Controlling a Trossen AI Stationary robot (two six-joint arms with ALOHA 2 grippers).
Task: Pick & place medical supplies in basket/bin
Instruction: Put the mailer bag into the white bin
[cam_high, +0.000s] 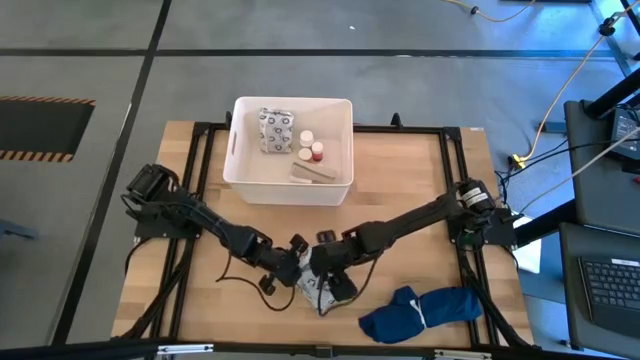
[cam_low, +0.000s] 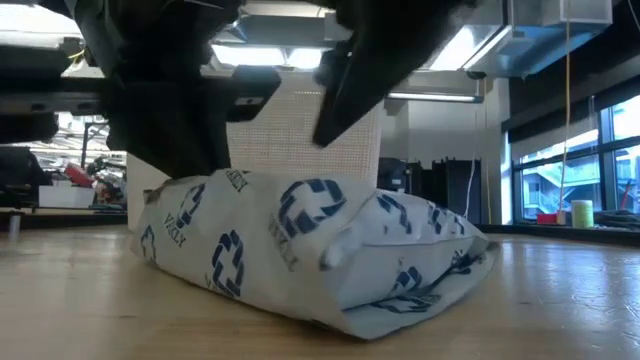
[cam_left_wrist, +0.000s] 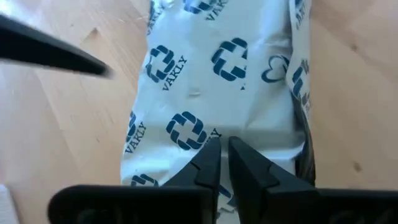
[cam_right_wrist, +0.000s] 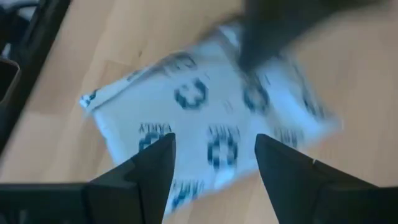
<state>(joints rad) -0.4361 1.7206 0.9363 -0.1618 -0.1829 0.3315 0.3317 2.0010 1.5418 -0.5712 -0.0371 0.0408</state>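
So both arms were reaching in low toward the near edge of the counter (cam_high: 420, 200), elbows out, meeting over the one white printed soft packet (cam_low: 310, 250) that lay flat on the wood there. The left end effector (cam_left_wrist: 224, 163) was pointed down right over the packet's edge, its fingers pinched nearly together with only a sliver of gap. Couldn't honestly tell whether it had any of the wrapper caught between the tips or was just resting against it. The right end effector (cam_right_wrist: 214, 158) hung just above the same packet with its fingers spread apart, nothing between them, packet sitting loose below.

Just to the right of all that, near the front edge, was a dark blue cloth bundle (cam_high: 420, 312), close to the packet but not touching it.

Farther back, at the far side of the counter, sat the white tub (cam_high: 240, 165). Inside it was a second printed packet (cam_high: 277, 130), a couple of small bottles (cam_high: 312, 146) with a white cap and a red one, and a tan bandage roll (cam_high: 312, 173) lying near the front wall.
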